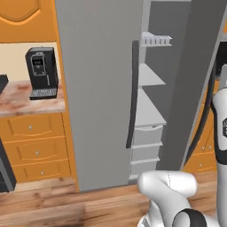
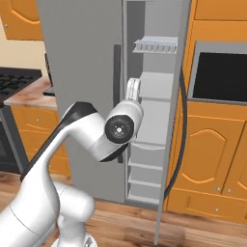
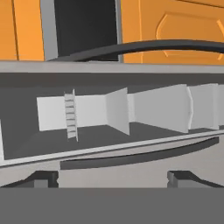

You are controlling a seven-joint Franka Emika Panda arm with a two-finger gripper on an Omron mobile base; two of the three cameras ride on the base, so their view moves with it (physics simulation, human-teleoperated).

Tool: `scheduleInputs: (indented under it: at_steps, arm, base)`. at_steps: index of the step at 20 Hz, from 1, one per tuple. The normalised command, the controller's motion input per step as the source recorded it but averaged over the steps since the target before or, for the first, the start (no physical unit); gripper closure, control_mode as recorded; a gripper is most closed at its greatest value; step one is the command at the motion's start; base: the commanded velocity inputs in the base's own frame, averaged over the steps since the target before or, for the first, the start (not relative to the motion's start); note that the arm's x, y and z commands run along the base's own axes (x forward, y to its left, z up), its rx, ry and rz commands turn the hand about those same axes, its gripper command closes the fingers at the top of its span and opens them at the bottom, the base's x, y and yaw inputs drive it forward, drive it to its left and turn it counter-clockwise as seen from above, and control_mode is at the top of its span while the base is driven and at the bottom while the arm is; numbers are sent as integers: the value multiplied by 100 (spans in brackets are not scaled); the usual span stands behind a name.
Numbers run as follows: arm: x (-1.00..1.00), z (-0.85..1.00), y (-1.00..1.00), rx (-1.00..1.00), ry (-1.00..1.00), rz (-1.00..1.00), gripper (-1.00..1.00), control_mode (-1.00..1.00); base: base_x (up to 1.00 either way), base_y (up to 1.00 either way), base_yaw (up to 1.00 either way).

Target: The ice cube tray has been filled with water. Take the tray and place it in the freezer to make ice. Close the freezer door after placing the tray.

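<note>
The tray (image 2: 155,45) already lay on the top shelf inside the freezer (image 2: 154,111), a pale gridded slab seen edge-on near the top of the open compartment; in the hand view it showed as a small ribbed strip on the shelves, turned sideways by the roll of the camera. So the placing looked done and the step in hand was, by my reading, closing the door (image 1: 201,75), which stood swung well out to the right with its dark handle (image 2: 179,135) curving down its edge. The gripper (image 3: 113,178) was spread wide with nothing between its fingertips (image 3: 41,179), pointed into the gap between the two doors. The next move would call for getting the hand round to the outer face of the open door, or against its handle, and pushing it toward the left door (image 1: 99,88) until it met. The lower shelves and drawers (image 1: 146,135) appeared bare. A coffee machine (image 1: 41,71) stood on the counter (image 1: 22,103) to the left, well apart.
</note>
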Motion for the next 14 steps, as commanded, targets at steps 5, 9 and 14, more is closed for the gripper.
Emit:
scheduleInputs:
  at_steps: [5, 9, 14]
  arm:
    - [0, 0, 0, 0, 0, 0, -100, 100]
    - [0, 0, 0, -2, 0, -3, -100, -100]
    - [-8, 0, -9, -2, 0, -6, -100, -100]
  base:
    - [-25, -15, -4]
    - [0, 0, -2]
    - [0, 0, 0]
